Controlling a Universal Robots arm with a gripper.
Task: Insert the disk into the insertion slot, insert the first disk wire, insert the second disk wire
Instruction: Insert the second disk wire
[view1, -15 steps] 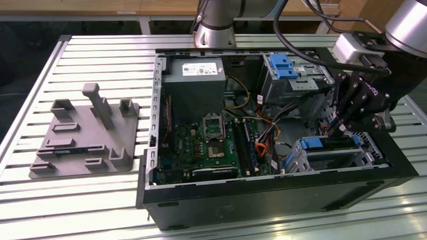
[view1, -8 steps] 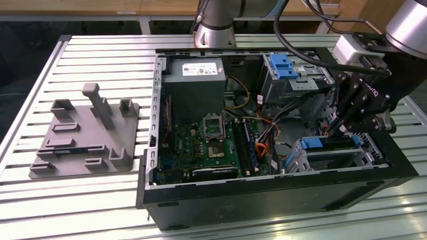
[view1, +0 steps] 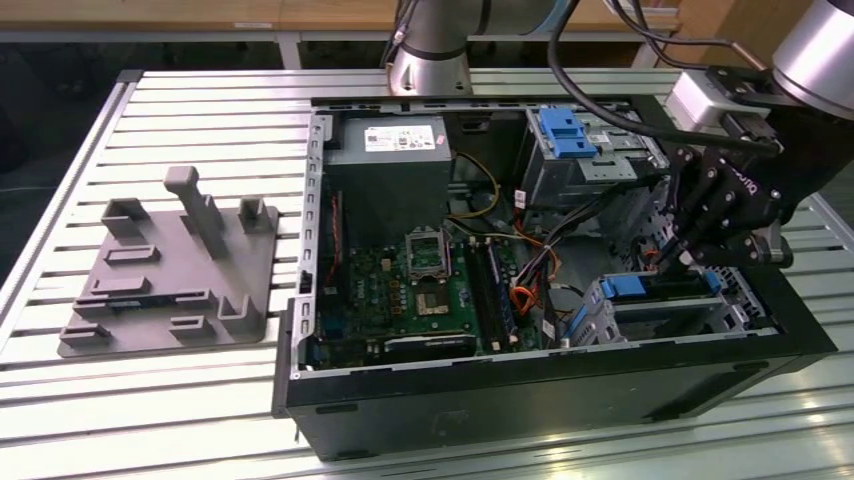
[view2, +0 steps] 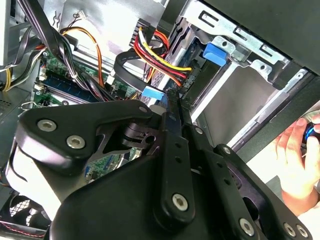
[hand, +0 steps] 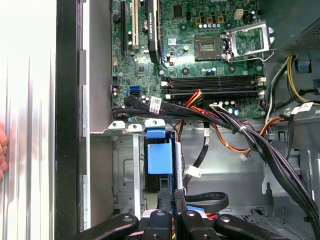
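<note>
The disk's blue carrier (view1: 627, 288) lies inside the low silver insertion slot (view1: 731, 312) at the case's front, on the exterior view's right. My black gripper (view1: 667, 262) reaches down onto that end of the bay, its fingers (hand: 171, 199) pressed together. In the second wrist view the gripper (view2: 173, 95) ends beside a light-blue connector (view2: 152, 92) on a black flat wire (view2: 122, 67). A red, yellow and black wire bundle (view2: 160, 52) runs just past it. I cannot tell whether anything is pinched between the fingers. The first wrist view shows the blue carrier (hand: 160, 157) right beyond the fingers.
A taller grey cage with a blue latch (view1: 567, 132) stands at the back of the case. The motherboard (view1: 414, 290) and loose cables (hand: 250, 135) fill the middle. A grey fixture plate (view1: 174, 275) sits on the slatted table. A person's hand (view2: 295, 155) rests outside the case wall.
</note>
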